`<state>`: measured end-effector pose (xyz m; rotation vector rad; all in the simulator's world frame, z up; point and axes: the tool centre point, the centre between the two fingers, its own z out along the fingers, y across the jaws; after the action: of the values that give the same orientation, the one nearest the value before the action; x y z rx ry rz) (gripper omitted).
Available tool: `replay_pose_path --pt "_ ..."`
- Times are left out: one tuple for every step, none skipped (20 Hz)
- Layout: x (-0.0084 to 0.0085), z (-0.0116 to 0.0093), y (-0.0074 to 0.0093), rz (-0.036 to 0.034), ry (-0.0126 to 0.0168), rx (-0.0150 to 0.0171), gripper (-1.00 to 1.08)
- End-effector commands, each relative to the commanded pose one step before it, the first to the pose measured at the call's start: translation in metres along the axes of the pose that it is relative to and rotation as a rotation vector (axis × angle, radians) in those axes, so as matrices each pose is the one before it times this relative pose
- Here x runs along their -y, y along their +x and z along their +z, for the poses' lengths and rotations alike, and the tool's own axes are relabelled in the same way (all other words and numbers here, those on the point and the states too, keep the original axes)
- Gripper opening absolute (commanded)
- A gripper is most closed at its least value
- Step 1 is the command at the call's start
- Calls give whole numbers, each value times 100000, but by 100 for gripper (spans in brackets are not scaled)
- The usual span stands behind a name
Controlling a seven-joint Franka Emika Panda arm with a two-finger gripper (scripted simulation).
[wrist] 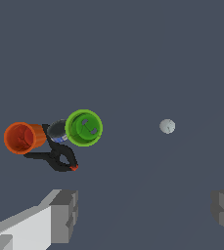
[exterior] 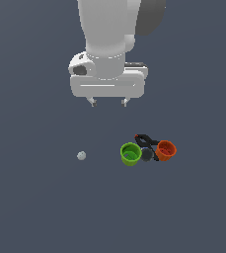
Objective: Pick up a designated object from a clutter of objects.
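The tool point(exterior: 108, 103) hangs high above the desk point(exterior: 35, 207), its fingers spread wide and empty. The tiny pale ball point(exterior: 81, 155) lies alone, well apart from the green cup point(exterior: 130, 153) and its neighbours. Being small and round, it could likely roll away should a descending finger clip it off-centre.

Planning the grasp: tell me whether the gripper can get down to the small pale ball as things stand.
Probably yes. The ball lies alone, well apart from the green cup, and the open gripper hangs above with nothing between.
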<state>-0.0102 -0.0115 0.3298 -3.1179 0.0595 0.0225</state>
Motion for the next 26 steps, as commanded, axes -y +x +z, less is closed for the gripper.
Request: replay_pose_path --pt "-1 0 0 0 0 0 100" --pt "-33 -15 -3 0 0 0 100" --pt "-186 -47 -10 192 -35 -9 100" --pt "-267 -77 -17 236 -40 -9 100" --pt "-374 -109 -27 341 -55 -12 100" --pt "-476 -145 -40 452 -70 -14 100" --pt "-530 -171 -53 542 -78 -14 100" --pt "-431 -152 -52 484 -62 -10 100" --pt "-319 -128 -48 406 -46 -6 100" --pt "-214 -101 -40 330 -31 -3 100" --pt "-98 -67 -29 212 -14 0 100" --pt "5 -20 -11 69 0 2 100" --pt "64 32 13 -109 9 1 100" --pt "39 60 29 -189 7 -2 100" --pt "3 77 40 -254 2 -4 100" --pt "-33 98 52 -316 -1 -7 100" --pt "-58 122 66 -400 -4 -9 100" --pt "-82 150 80 -486 -7 -12 100" --pt "-95 182 95 -592 -8 -14 100" --pt "-103 218 112 -704 -8 -16 100" --pt "-109 255 127 -821 -8 -19 100" --pt "-119 289 141 -927 -9 -21 100" --pt "-135 318 151 -1018 -11 -22 100" --pt "-155 348 160 -1109 -13 -24 100" --pt "-174 380 168 -1205 -15 -26 100" --pt "-191 414 175 -1306 -17 -28 100"
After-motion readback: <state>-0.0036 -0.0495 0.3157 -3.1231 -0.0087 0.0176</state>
